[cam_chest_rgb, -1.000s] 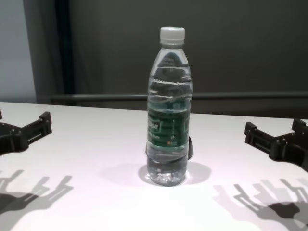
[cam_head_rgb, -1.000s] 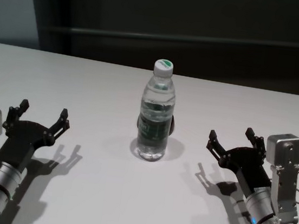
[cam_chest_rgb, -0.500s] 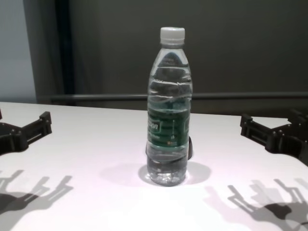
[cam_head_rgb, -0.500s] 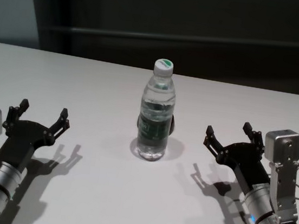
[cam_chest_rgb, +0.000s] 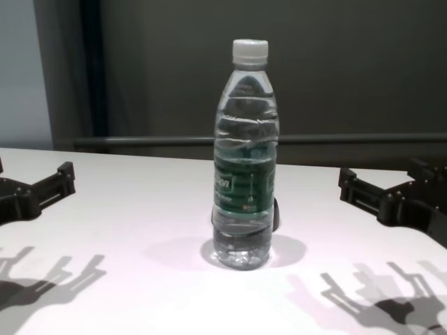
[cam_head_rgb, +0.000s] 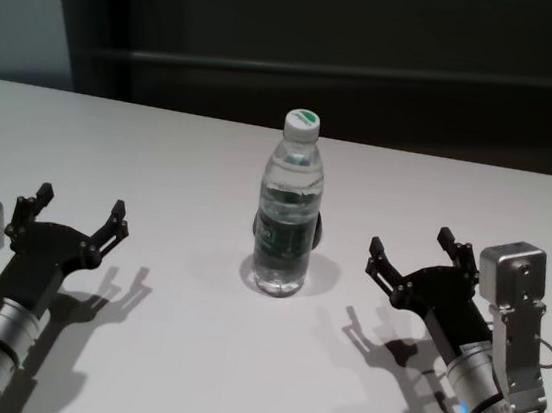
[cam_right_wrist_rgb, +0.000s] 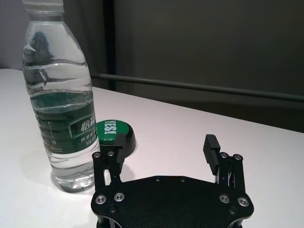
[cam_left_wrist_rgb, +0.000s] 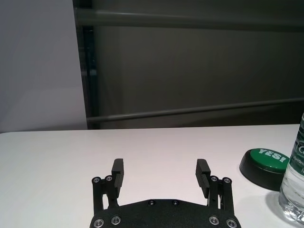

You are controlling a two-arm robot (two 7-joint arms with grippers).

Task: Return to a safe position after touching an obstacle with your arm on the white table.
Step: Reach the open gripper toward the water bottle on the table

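Observation:
The obstacle, a clear water bottle [cam_head_rgb: 287, 218] with a white cap and dark green label, stands upright in the middle of the white table [cam_head_rgb: 162, 152]. It also shows in the chest view [cam_chest_rgb: 244, 174] and the right wrist view [cam_right_wrist_rgb: 61, 109]. Its edge shows in the left wrist view [cam_left_wrist_rgb: 294, 185]. My right gripper [cam_head_rgb: 411, 241] is open and empty, low over the table to the bottle's right, apart from it. It also shows in the right wrist view [cam_right_wrist_rgb: 165, 142] and the chest view [cam_chest_rgb: 380, 174]. My left gripper [cam_head_rgb: 82, 201] is open and empty at the left, seen too in the left wrist view [cam_left_wrist_rgb: 160, 166].
A low black-and-green round disc [cam_right_wrist_rgb: 111, 130] lies just behind the bottle, mostly hidden by it in the head view [cam_head_rgb: 320, 230]. It also shows in the left wrist view [cam_left_wrist_rgb: 265, 164]. A dark wall with a rail runs behind the table's far edge.
My right gripper has moved leftward, closer to the bottle, still open. The left arm and the bottle have not moved.

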